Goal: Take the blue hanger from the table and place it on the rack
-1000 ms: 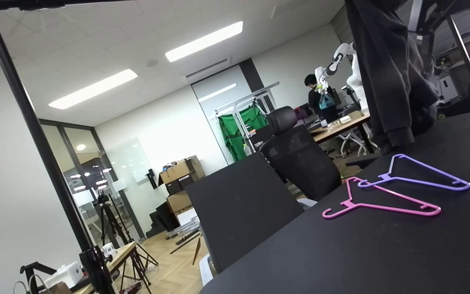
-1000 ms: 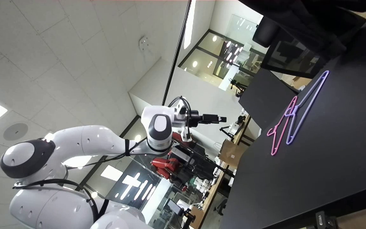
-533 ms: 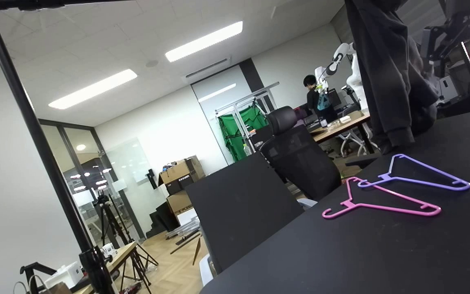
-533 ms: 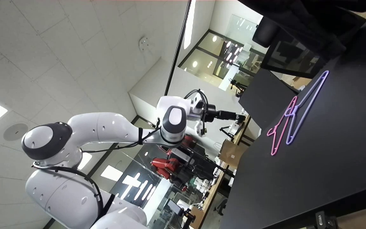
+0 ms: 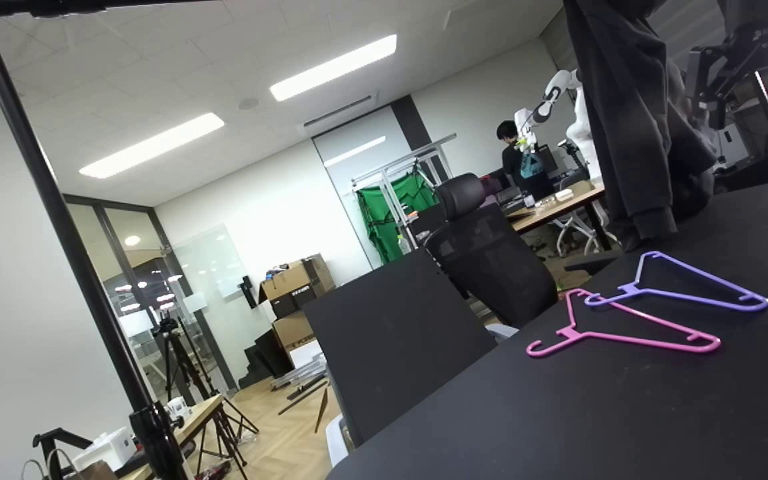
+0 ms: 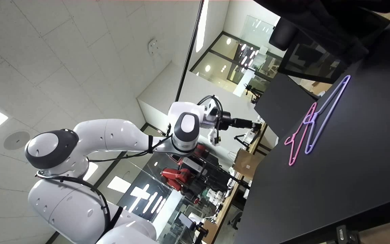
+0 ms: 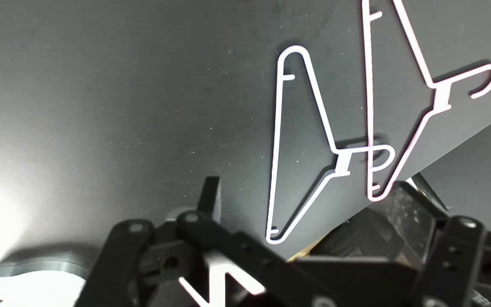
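Pincer: spread and unloaded, presumably to straddle blue hanger, lying on bench, right and far of pink hanger in an exterior view; lift vertically because of overlap

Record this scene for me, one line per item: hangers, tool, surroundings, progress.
Blue hanger: lying on the black table, hook crossing the long bar of the pink hanger
Pink hanger: also lying on the table
Tool: open, empty, raised off the table, touching neither hanger
Surroundings: black office chair beyond the table edge
Progress: blue hanger not yet picked up
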Tool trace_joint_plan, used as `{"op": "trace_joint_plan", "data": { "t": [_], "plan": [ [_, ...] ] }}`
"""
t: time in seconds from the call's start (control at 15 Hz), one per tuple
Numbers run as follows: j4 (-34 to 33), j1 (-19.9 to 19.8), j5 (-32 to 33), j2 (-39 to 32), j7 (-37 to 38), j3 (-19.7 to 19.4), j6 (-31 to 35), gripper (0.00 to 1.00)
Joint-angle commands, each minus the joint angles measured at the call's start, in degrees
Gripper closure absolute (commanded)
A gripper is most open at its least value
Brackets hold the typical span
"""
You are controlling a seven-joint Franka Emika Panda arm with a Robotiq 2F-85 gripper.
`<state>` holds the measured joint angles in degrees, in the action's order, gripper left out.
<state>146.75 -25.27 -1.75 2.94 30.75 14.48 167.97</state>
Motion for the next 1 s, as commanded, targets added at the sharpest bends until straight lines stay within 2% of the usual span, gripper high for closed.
{"op": "trace_joint_plan", "data": {
  "t": [0.0,0.2,0.33,0.47,0.73,0.93],
  "plan": [
    [0.0,0.0,0.0,0.0,0.0,0.0,0.0,0.0],
    [0.0,0.0,-0.1,0.0,0.0,0.0,0.0,0.0],
    [-2.6,-0.5,2.3,-2.6,0.8,0.0,0.0,0.0],
    [-6.2,-0.7,4.9,-6.3,1.7,0.1,-0.6,0.0],
    [-15.2,0.8,15.5,-14.9,7.2,-2.3,-2.2,0.0],
    [-23.1,1.9,16.6,-21.5,5.9,-3.5,-6.7,0.0]
  ]
}}
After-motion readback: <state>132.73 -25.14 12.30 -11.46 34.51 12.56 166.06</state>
